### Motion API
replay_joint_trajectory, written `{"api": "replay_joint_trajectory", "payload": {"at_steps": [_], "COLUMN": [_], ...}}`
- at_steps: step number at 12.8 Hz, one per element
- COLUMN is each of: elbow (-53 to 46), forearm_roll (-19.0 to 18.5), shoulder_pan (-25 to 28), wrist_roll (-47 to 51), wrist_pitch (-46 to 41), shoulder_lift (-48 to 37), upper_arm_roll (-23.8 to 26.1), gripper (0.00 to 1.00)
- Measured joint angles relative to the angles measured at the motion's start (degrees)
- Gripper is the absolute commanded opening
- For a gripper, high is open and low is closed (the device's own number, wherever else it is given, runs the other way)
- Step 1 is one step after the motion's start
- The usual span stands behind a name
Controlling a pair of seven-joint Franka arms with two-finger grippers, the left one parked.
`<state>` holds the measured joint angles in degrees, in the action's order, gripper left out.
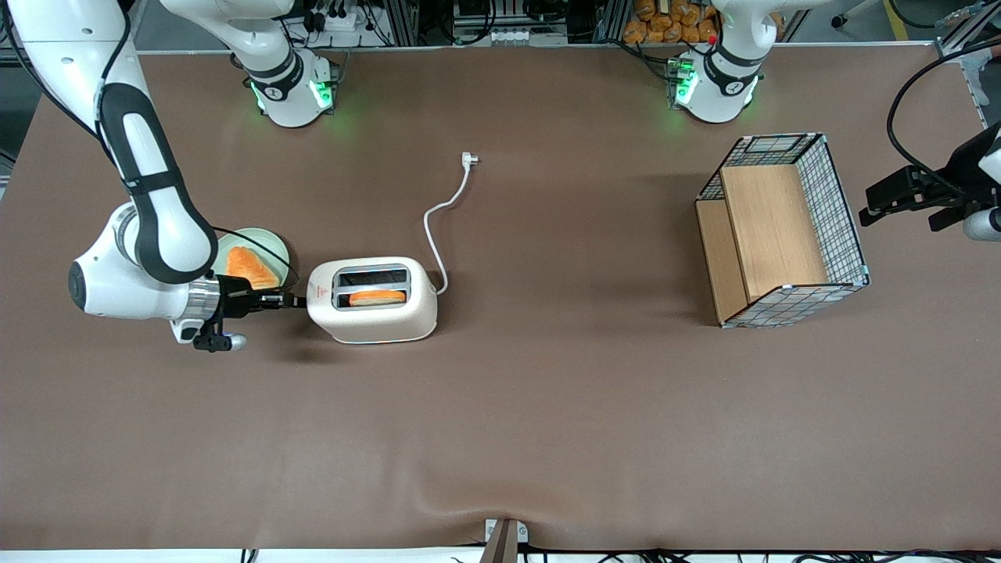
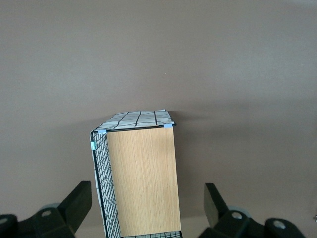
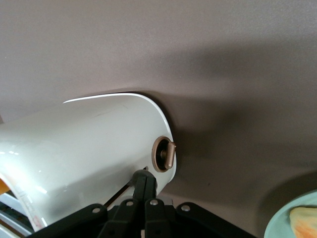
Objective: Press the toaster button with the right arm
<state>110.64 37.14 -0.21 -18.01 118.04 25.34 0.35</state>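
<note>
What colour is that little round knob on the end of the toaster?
Brownish grey, on the white toaster; the button shows best in the right wrist view.

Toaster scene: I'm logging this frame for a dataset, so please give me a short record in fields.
toaster: white, two slots, on the brown table
slots: toast in the slot nearer the front camera
button: on the narrow end facing the gripper
gripper: shut, tips at that end
plate: holds toast, beside the right arm
wire basket: toward the parked arm's end

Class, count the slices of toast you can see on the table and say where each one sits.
2. One slice stands in the toaster slot nearer the front camera; another lies on the green plate beside the shut pincer. None seems hidden.
</note>
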Motion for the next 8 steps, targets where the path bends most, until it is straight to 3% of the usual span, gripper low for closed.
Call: {"api": "replay_joint_trajectory", "payload": {"at_steps": [8], "elbow": [0.0], "forearm_roll": [0.0], "shoulder_pan": [0.1], "wrist_roll": [-1.4], "wrist_pitch": [0.7], "shoulder_lift": [0.8], "upper_arm_roll": [0.0], "gripper": [0.00]}}
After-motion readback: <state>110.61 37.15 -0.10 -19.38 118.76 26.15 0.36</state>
